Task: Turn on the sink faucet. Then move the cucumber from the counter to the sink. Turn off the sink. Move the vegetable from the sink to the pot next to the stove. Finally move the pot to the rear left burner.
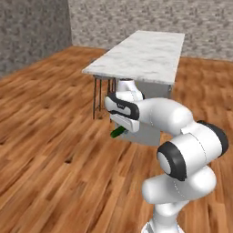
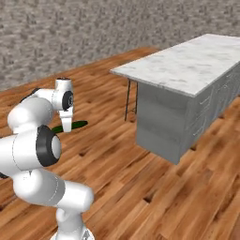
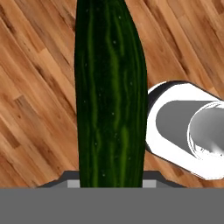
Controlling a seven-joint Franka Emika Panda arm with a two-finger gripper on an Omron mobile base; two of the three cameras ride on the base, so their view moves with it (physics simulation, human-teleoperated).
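The dark green cucumber (image 3: pixel 109 96) runs lengthwise up the hand view, close to the camera, above the wooden floor. From the left base it pokes out as a short green stub (image 1: pixel 119 132) below the hand. My gripper (image 1: pixel 123 129) is shut on it and holds it in the air, well above the floor. From the right base the cucumber (image 2: pixel 71 126) lies level under the gripper (image 2: pixel 66 124). The white marble counter (image 1: pixel 141 57) on grey cabinets stands ahead, an arm's length from the gripper. The sink, faucet, pot and stove are out of view.
The counter (image 2: pixel 187 65) is a freestanding island with thin dark metal stool legs (image 1: pixel 97 98) under its near overhang. Wooden floor (image 1: pixel 50 136) spreads on all sides. Grey stone walls (image 2: pixel 70 33) close off the back of the room.
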